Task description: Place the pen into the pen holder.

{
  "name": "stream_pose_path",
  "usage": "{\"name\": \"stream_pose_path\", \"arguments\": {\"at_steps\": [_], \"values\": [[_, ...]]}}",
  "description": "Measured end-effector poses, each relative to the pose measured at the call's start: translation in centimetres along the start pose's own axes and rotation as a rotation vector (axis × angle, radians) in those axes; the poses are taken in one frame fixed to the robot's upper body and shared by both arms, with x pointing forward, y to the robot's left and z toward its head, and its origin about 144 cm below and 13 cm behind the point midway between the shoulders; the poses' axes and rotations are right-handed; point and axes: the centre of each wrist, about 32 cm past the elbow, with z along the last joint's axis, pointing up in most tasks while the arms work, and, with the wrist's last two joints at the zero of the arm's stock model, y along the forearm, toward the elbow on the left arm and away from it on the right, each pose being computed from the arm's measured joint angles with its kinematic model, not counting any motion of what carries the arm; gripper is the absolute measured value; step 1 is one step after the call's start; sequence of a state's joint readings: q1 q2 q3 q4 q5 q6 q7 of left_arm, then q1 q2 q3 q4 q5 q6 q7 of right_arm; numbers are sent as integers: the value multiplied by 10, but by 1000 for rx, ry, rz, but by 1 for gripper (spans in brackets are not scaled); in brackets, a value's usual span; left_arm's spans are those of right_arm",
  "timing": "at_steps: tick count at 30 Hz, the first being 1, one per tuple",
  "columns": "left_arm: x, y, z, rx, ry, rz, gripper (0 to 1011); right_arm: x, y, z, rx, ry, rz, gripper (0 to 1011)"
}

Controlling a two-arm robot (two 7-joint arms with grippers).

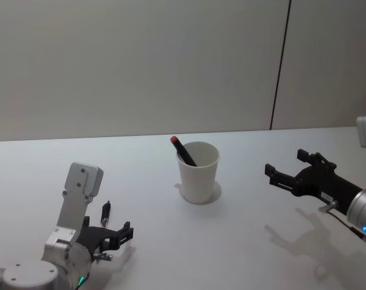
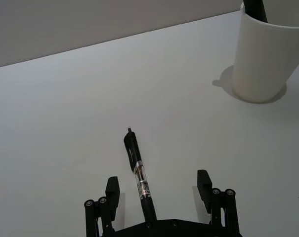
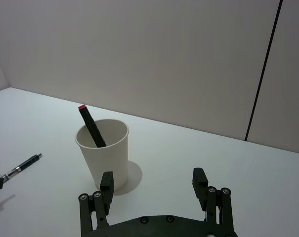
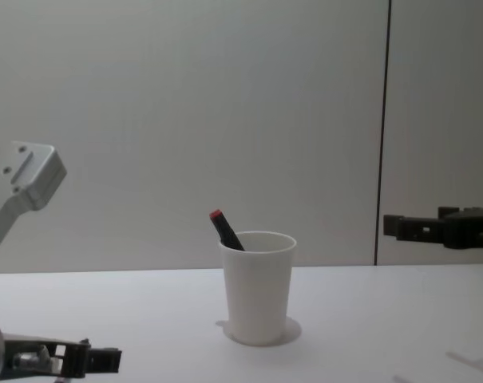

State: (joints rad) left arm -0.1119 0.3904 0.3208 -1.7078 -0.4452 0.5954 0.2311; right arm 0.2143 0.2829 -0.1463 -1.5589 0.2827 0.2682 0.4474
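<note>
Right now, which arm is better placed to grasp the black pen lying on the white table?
Left. The open left pincer straddles the black clear-barrelled pen; the open right pincer hovers on the other side of the white paper cup, farther off.

A plain white table [image 1: 170,254] spreads from near to far. Behind it stands a grey wall [image 1: 140,60], with a thin dark vertical seam [image 1: 281,60] right of centre. Mid-table, a black marker [image 1: 183,150] with a red end leans up and left.

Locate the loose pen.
In the left wrist view the pen lies flat on the table inside the open left gripper, on the robot's left, apart from the cup.
</note>
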Motion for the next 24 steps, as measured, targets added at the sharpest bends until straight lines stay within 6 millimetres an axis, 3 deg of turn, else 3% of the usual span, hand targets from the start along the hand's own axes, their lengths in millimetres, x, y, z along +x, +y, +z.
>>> {"name": "stream_pose_path", "arguments": {"at_steps": [18,24], "values": [[3,-5,-2,21,56,18,1004,0,0,0,0,0,0,1002],[4,-7,-3,32,62,22,863,0,0,0,0,0,0,1002]]}}
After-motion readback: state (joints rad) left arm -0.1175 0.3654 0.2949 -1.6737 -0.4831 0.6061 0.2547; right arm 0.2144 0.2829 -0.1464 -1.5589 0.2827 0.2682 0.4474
